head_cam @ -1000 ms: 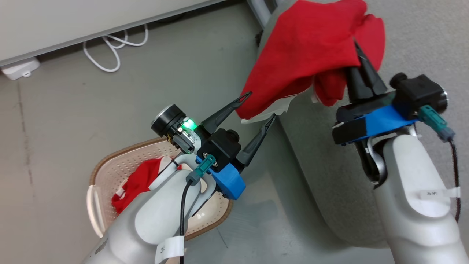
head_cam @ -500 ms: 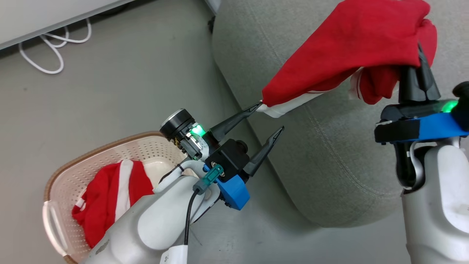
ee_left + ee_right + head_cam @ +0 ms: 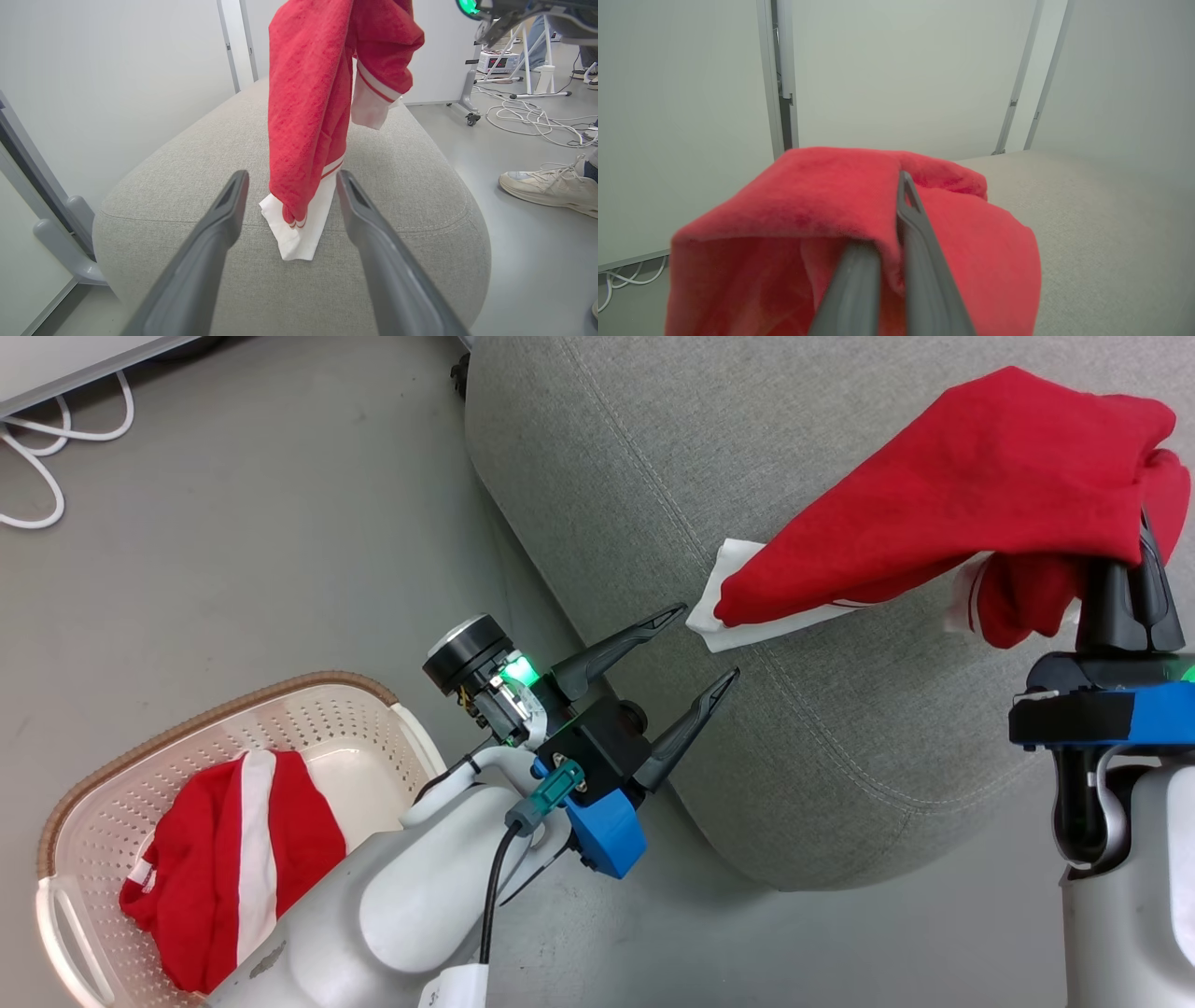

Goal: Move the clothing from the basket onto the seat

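The two dark fingers of the right gripper [image 3: 1141,537] were pressed together, and a fold of the red garment [image 3: 952,476] was pinched tight between them. The fingers were pointed level, and the cloth was draped over their tips like a little tent. From there the garment was hung down and out to the left. It was held up above the seat [image 3: 653,476], at the far right of the scene. A white cuff with thin red lines [image 3: 373,100] was seen dangling partway down. The lowest white edge [image 3: 724,611] seemed to be laid on the grey cushion, close to the stitched seam.

The fingers of the left gripper [image 3: 708,641] were spread wide apart, and nothing was held between them. They were pointed at the low white edge of the garment. One fingertip was seen just beside that edge. Whether it was touched could not be told. This gripper was placed over the near left edge of the seat.

The basket [image 3: 215,705] was set on the grey floor [image 3: 280,523] at the near left, apart from the seat. The striped garment [image 3: 233,868] was left bunched up inside it, with one broad white stripe shown. Part of the basket was hidden by the pale left arm.

Far to the right, past the seat, a person's pale shoe [image 3: 542,186] and some white cables [image 3: 509,119] were seen on the floor.
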Motion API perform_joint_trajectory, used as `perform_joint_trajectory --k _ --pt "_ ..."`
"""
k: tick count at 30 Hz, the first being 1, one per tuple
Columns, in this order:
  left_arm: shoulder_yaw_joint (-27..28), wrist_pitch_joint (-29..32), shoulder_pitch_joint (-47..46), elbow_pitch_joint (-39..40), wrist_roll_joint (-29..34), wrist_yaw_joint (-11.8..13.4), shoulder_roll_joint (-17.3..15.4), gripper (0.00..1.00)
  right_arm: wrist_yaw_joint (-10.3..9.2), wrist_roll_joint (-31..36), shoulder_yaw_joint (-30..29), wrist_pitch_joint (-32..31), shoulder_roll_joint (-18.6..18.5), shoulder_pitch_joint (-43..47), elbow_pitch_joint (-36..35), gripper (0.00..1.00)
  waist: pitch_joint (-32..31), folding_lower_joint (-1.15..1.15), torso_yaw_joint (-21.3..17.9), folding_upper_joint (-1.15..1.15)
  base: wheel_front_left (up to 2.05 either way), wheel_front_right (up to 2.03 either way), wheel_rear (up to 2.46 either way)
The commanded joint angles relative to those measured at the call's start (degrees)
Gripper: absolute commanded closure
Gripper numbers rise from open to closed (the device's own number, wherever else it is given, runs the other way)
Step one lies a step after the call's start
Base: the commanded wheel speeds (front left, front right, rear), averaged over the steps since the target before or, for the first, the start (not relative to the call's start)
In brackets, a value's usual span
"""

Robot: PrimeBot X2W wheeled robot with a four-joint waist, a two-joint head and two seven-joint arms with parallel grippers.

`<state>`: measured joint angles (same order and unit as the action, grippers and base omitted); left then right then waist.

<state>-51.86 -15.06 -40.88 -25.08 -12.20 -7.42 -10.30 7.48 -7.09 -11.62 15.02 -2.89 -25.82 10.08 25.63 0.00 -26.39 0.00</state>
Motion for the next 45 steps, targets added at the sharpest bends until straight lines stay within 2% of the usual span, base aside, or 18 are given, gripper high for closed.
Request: perform_joint_trajectory --k 1,12,19,23,30,36,41,45 --pt "0.07 -0.18 -0.55 0.1 -0.31 -0.09 -0.22 0.0 0.02 -0.39 -0.23 0.24 0.01 0.67 -0.31 1.0 0.0 0.0 -0.05 0.0 0.0 0.0 0.0" --pt "0.86 -0.18 -0.87 1.54 -0.25 0.31 -0.39 0.0 0.02 -0.01 -0.38 0.24 0.01 -0.97 -0.72 1.0 0.29 0.0 0.17 0.0 0.0 0.0 0.0" --pt "2.11 -0.18 -3.11 2.89 0.69 0.44 -1.48 0.0 0.03 2.59 -2.04 0.23 -0.06 -8.43 -2.67 1.0 4.76 0.0 1.1 0.0 0.0 0.0 0.0" --pt "2.51 -0.01 -5.61 3.47 1.29 0.47 -2.44 0.0 0.02 2.68 -5.36 0.24 -1.48 -15.67 -3.22 1.0 9.37 0.0 2.0 0.0 0.0 0.0 0.0" --pt "2.69 1.28 -10.63 5.6 2.59 0.4 -4.12 0.0 0.02 1.32 -13.37 0.23 -7.91 -27.79 -2.39 1.0 18.25 0.0 4.42 0.0 0.0 0.0 0.0" --pt "2.93 2.3 -13.92 8.25 3.82 0.51 -5.68 0.0 0.02 0.35 -18.48 0.23 -14.95 -34.67 3.16 1.0 23.95 0.0 6.27 0.0 0.0 0.0 0.0" --pt "2.99 2.92 -15.46 10.12 4.47 0.67 -6.95 0.0 0.02 1.82 -19.55 0.22 -18.02 -36.32 9.99 1.0 27.21 0.0 7.24 0.0 0.0 0.0 0.0" --pt "2.8 3.17 -16.19 10.93 4.78 0.84 -7.29 0.0 0.02 2.55 -20.08 0.23 -18.11 -36.4 15.91 1.0 28.93 0.0 7.97 0.0 0.0 0.0 0.0"
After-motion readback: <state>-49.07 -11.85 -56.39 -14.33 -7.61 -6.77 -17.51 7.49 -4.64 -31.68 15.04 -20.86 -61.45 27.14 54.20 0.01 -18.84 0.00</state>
